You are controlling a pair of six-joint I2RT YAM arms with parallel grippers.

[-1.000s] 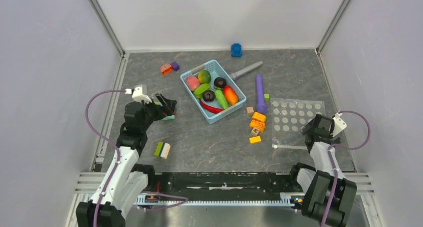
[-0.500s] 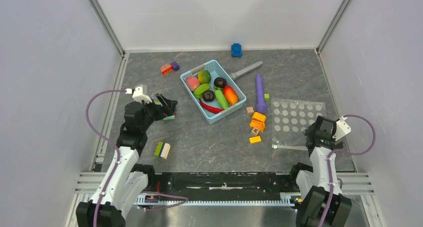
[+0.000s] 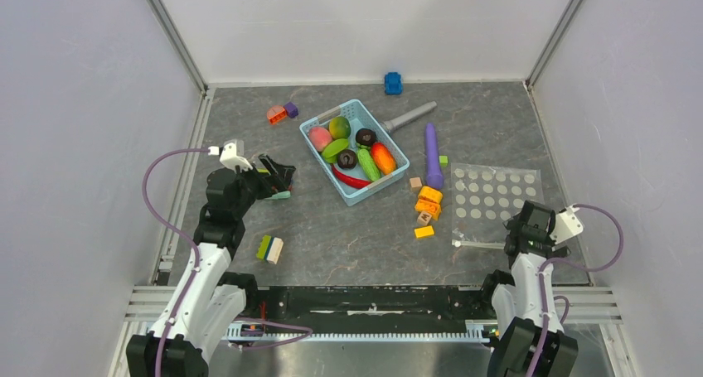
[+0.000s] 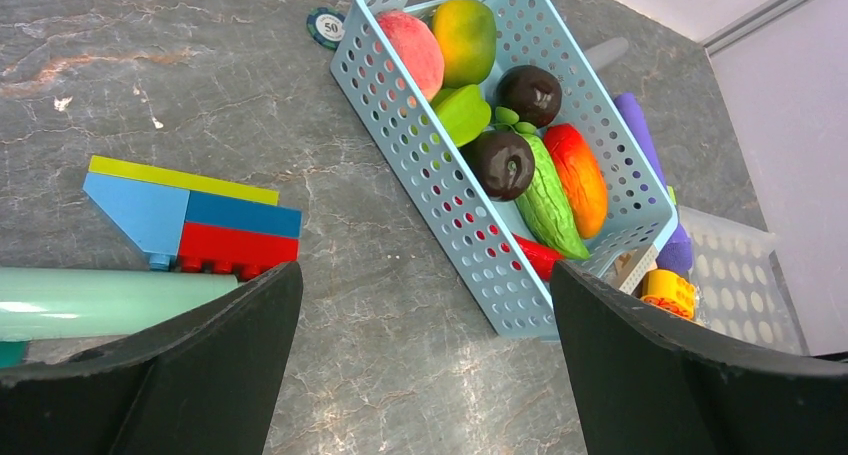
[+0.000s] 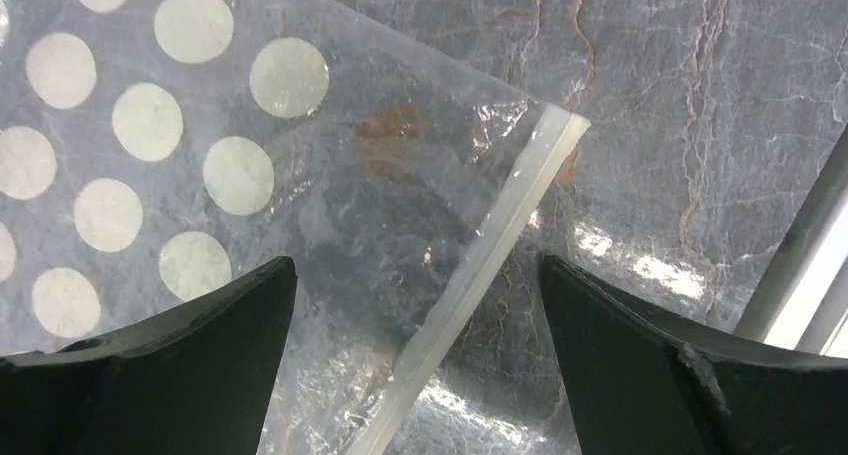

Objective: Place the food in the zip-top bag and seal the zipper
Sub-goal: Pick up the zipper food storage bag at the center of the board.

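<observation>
The food [image 3: 352, 152] is several glossy toy fruits and vegetables lying in a light-blue mesh basket [image 3: 395, 180] at mid-table; it also shows in the left wrist view [image 4: 520, 155]. The clear zip-top bag [image 3: 489, 199] with white dots lies flat at the right. Its zipper [image 5: 490, 260] runs along the near edge, directly under my right gripper [image 5: 420, 375]. My right gripper [image 3: 524, 236] is open, low over the bag's near right corner. My left gripper [image 3: 280, 178] is open and empty, left of the basket, over bare table [image 4: 420, 365].
A stack of toy bricks [image 4: 190, 215] and a pale green tube [image 4: 100, 300] lie by my left fingers. A long purple stick [image 3: 432, 155], lettered blocks [image 3: 428, 205], a grey handle [image 3: 410, 115], a blue toy [image 3: 393, 83] and loose bricks [image 3: 269, 248] lie around. Walls enclose the table.
My right gripper has moved toward the near edge, from over the bag's right side to its near right corner at the zipper. The left arm has not moved.
</observation>
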